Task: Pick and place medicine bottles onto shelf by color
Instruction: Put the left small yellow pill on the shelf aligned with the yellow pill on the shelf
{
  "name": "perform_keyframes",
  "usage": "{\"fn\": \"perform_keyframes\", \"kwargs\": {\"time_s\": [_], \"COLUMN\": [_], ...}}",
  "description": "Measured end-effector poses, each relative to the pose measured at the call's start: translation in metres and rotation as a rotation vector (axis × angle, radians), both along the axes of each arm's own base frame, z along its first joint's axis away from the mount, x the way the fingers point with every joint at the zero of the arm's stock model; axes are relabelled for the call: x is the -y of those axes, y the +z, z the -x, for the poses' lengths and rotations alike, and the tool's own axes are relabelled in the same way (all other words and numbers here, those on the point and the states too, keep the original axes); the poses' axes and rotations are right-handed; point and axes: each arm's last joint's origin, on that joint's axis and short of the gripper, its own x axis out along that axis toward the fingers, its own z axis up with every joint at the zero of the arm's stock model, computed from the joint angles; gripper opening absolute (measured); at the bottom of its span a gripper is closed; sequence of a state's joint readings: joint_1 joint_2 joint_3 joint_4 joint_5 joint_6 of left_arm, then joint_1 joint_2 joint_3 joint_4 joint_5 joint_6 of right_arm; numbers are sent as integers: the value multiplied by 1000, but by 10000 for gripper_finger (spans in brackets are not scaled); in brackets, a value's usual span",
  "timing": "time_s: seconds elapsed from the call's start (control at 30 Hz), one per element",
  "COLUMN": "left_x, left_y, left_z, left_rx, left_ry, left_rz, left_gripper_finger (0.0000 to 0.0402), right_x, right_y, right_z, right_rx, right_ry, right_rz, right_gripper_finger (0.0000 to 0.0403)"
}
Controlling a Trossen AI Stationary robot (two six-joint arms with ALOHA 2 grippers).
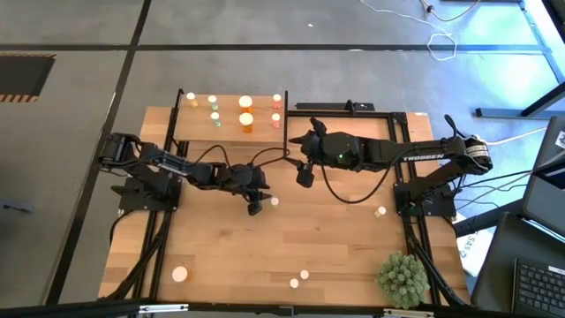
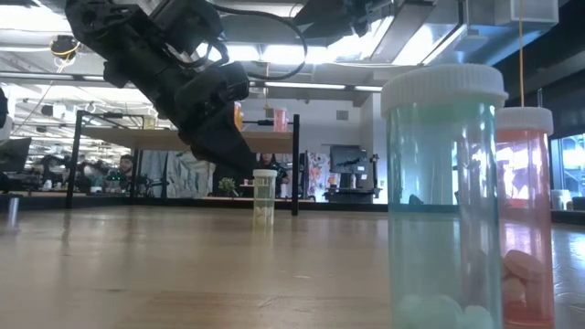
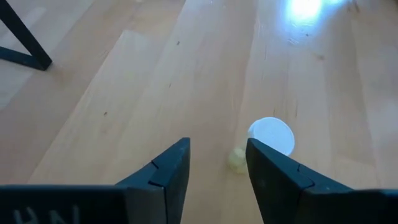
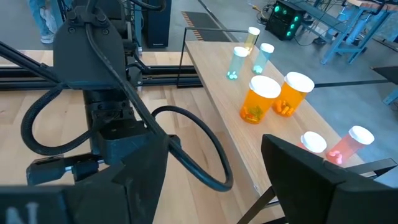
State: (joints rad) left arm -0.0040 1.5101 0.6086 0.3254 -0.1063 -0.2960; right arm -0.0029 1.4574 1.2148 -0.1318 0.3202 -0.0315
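On the desk (image 1: pixel 221 256), by the shelf (image 1: pixel 231 132), the left claw (image 3: pixel 217 163) hangs spread and empty over a pale bottle (image 3: pixel 272 137). It likely must drop and pinch next. The right claw (image 1: pixel 305 177) waits spread.

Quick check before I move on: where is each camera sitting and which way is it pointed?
High: overhead, straight down on table, both arms, shelf.
Low: tabletop level, facing the room; an arm above a yellowish bottle.
Left wrist: past the open left hand onto that bottle.
Right wrist: past the open right hand toward the shelf.
Shared: high and right wrist both show the shelf.
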Motion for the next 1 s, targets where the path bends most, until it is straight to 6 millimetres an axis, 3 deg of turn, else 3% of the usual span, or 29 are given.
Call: {"fn": "perform_keyframes", "kwargs": {"time_s": [0.17,0.47,1.0], "left_x": [0,-1,2], "left_y": [0,0,0], "left_z": [0,0,0], "left_rx": [7,3,6], "left_ry": [12,8,-28], "left_rz": [4,-22,59], "left_gripper_finger": [157,227,230], "right_x": [0,0,0], "right_y": [0,0,0], "right_z": [0,0,0], "right_rx": [0,0,0], "right_ry": [0,0,0], "right_rz": [0,0,0], "right_gripper_finger": [261,261,261]}}
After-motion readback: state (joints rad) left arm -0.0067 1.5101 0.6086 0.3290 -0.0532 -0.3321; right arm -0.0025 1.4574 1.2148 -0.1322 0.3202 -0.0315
